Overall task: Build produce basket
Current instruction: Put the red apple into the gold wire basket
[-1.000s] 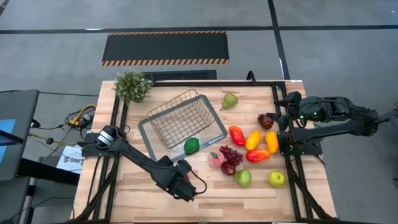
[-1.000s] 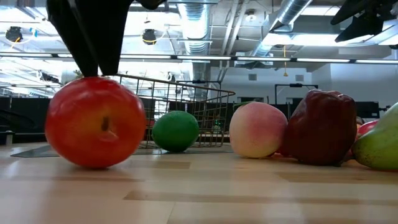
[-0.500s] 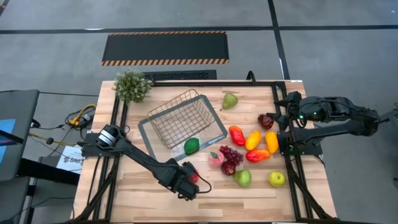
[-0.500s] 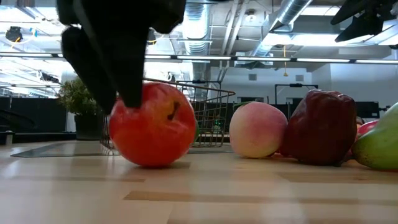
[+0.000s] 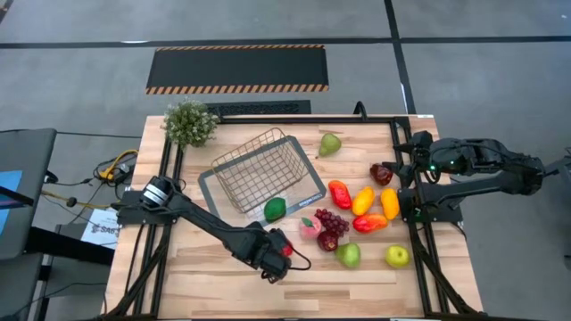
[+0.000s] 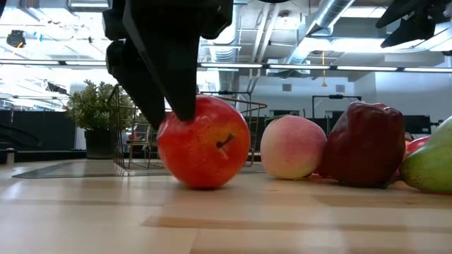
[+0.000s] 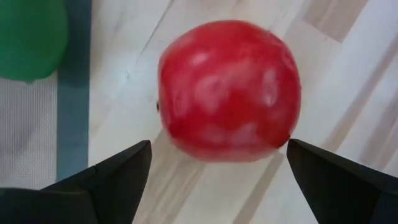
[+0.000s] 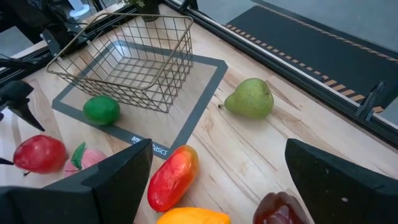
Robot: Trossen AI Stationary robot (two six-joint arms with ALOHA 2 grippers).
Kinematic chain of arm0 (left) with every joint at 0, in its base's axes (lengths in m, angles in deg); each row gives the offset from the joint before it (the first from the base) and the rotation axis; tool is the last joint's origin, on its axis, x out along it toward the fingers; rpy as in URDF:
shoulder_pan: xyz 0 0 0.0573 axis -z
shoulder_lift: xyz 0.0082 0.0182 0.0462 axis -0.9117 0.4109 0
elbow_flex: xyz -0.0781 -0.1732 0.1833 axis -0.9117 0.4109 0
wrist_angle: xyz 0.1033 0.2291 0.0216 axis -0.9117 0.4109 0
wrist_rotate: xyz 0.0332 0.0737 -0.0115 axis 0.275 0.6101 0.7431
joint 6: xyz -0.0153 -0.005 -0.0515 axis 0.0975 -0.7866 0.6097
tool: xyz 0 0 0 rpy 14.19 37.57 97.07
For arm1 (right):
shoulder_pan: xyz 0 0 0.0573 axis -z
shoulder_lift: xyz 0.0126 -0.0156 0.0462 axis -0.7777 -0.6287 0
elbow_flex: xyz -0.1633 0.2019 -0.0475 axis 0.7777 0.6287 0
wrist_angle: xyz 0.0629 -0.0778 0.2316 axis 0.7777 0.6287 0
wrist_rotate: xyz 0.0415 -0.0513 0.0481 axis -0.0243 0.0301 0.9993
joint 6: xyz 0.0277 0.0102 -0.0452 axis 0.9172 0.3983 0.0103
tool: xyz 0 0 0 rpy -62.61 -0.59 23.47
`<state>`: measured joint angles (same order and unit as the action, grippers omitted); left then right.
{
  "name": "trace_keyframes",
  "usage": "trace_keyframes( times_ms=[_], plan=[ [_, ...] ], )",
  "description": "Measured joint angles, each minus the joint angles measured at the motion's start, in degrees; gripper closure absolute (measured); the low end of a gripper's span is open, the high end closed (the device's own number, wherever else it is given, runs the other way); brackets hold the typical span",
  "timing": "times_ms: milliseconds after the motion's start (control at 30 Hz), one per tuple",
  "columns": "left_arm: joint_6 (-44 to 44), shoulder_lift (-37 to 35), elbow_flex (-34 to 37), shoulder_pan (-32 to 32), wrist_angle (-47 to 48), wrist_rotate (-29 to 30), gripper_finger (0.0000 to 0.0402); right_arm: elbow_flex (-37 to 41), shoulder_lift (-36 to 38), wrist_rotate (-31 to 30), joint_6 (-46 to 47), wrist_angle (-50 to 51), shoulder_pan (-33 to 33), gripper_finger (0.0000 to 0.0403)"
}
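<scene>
A red apple [image 5: 285, 251] [image 6: 205, 141] [image 7: 229, 90] sits on the wood near the table's near edge. My left gripper [image 5: 275, 259] [image 7: 217, 169] is over it, open, with a finger on either side. The wire basket [image 5: 266, 169] [image 8: 127, 53] stands on its grey tray [image 5: 211, 192]. A green lime [image 5: 275, 209] lies on the tray's near edge, outside the wire. More produce lies to the right: peach [image 5: 310, 228], grapes [image 5: 332, 219], pear [image 5: 330, 144]. My right gripper [image 5: 403, 148] [image 8: 217, 186] waits open at the table's right edge. My left gripper comes at the red apple from above, slanting down, with its fingers spread wider than the fruit. The tip of one finger [image 6: 176, 95] lies against the apple's upper side [image 6: 199, 111]. Whether the other finger touches, I cannot tell. The apple rests on the table.
A bushy potted plant [image 5: 189, 122] stands at the far left corner. Mango-like pieces [image 5: 339, 193], a red pepper [image 5: 369, 223], green [image 5: 349, 255] and yellow-green [image 5: 397, 257] fruits crowd the right half. Black frame rails [image 5: 169, 178] run along both sides. Bare wood lies near the left front.
My left gripper has moved toward the table's right, and the red apple has rolled along the table ahead of its finger, toward the peach. The apple's stem dimple has turned from facing the low camera to its right side. The lime is now hidden behind the apple in the low view.
</scene>
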<state>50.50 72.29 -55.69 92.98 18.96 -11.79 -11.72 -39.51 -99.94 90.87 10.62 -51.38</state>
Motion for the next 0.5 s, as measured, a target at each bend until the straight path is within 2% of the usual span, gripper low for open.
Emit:
trace_keyframes(
  times_ms=[133, 333, 500],
  plan=[
    [0.0, 0.0, -2.0, -0.3, 2.0, -1.3, 0.0042, 0.0, 0.0, 0.0, 0.0, 0.0, 0.0, 0.0017],
    [1.9, -2.9, -3.9, -0.3, 5.6, 0.9, 0.0042, 0.0, 0.0, 0.0, -0.2, 0.0, 0.0, 0.0017],
    [3.0, -6.1, -4.3, -0.3, 3.2, 2.1, 0.0042, 0.0, 0.0, 0.0, -0.3, 0.0, 0.0, 0.0017]
  ],
)
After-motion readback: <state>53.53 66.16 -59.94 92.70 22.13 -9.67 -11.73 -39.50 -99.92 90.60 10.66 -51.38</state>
